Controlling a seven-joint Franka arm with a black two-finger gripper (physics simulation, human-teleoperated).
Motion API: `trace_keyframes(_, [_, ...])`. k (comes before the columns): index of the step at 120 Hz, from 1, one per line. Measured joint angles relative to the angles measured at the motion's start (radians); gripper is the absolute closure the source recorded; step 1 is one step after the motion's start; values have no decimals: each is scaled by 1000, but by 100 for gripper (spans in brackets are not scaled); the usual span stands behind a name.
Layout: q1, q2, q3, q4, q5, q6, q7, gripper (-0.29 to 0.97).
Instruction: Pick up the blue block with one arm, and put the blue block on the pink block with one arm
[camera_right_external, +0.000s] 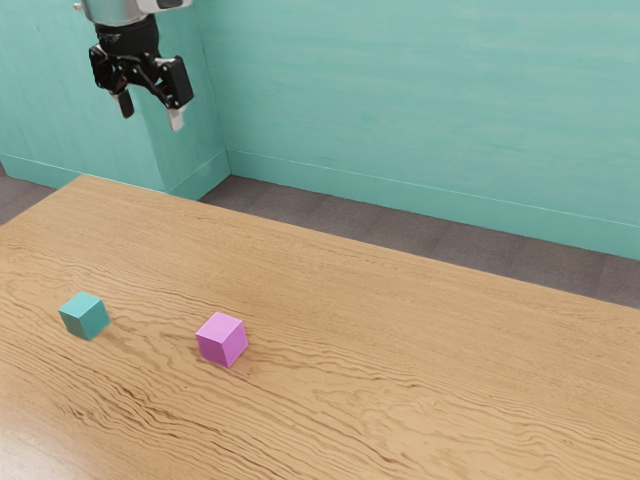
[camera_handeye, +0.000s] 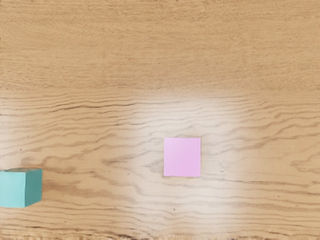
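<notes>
**Teal room, wood table, both cubes sitting apart on the surface**

Teal-painted walls (camera_right_external: 400, 90) are wrapping around the back of the scene, and a strip of dark grey floor (camera_right_external: 420, 235) is running along the far edge of the light brown wooden table (camera_right_external: 430, 360).

So the black two-finger gripper (camera_right_external: 152, 117) is hanging way up high above the surface, at the exterior view's upper left, well apart from both blocks. Its fingers are standing spread wide and they're gripping nothing but air.

The small teal-blue cube block (camera_right_external: 84, 315) is sitting flat on the surface, toward the table's edge at the exterior view's left and well in from the far edge. The small pink cube block (camera_right_external: 222, 339) is resting near it, a bit further toward the exterior view's right and a touch further from the far edge. They aren't touching, since bare wood is showing between them. The pink one's top is bare.

Through the wrist camera, the pink block (camera_handeye: 182, 157) is showing just its square top face, so the hand is looking pretty much straight down on it. The blue block (camera_handeye: 20, 188) is sitting off to one side of it, showing its top plus one darker side face. Wavy wood grain (camera_handeye: 150, 50) is running all across the tabletop, and a pale patch of glare (camera_handeye: 225, 125) is spreading around the pink block.
</notes>
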Motion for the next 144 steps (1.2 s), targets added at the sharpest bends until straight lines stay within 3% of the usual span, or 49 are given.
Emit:
trace_keyframes(25, [-7,0,6,10,5,-39,-3,0])
trace_keyframes(35, [-6,27,7,241,0,-100,-3,0])
trace_keyframes(45, [3,46,1,328,-4,-144,-4,0])
trace_keyframes(92, [3,81,7,340,0,-201,-7,0])
trace_keyframes(104, [1,34,3,174,9,-131,-8,0])
trace_keyframes(128, [-4,-112,7,-334,16,164,-8,0])
trace_keyframes(144, [-3,-132,29,-507,45,344,-7,0])
